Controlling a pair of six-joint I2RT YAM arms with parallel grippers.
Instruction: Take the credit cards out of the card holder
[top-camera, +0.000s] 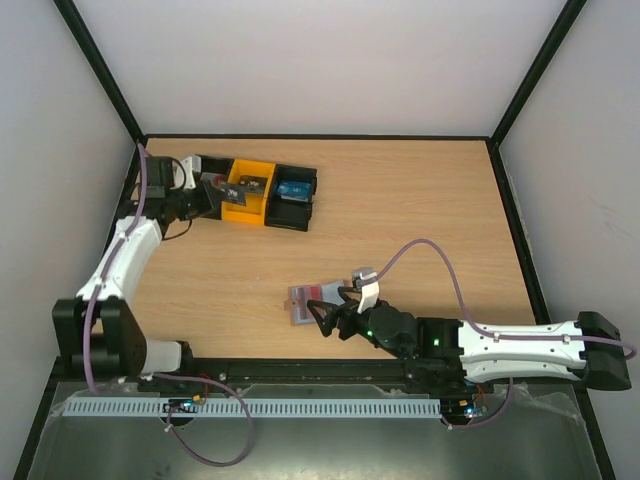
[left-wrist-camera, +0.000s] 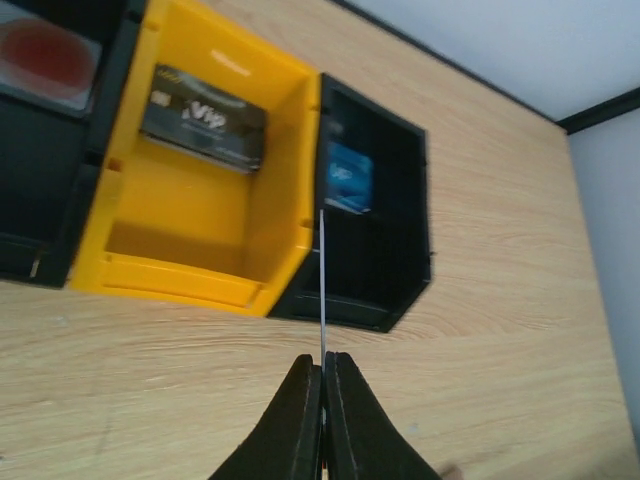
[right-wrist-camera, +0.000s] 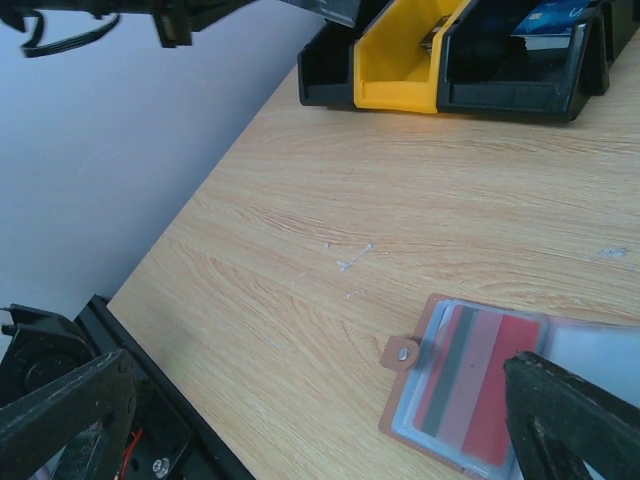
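Note:
The card holder (top-camera: 305, 305) lies open on the table, brown rim, snap tab and clear pockets. In the right wrist view the card holder (right-wrist-camera: 440, 330) has a pinkish-red credit card (right-wrist-camera: 480, 390) with a dark stripe in its pocket. My right gripper (top-camera: 335, 312) is open wide at the holder's right side, its fingers (right-wrist-camera: 70, 410) spread far apart well above it (right-wrist-camera: 318, 372). My left gripper (top-camera: 210, 192) is at the bins, back left. It is shut (left-wrist-camera: 322, 378) on a thin credit card (left-wrist-camera: 322, 290) seen edge-on, held above the bins.
A row of bins (top-camera: 262, 192) stands at the back left. The yellow bin (left-wrist-camera: 190, 250) holds a dark card (left-wrist-camera: 203, 130), the black bin (left-wrist-camera: 385, 270) to its right a blue card (left-wrist-camera: 350, 175), and the left black bin a card with a red circle (left-wrist-camera: 45, 55).

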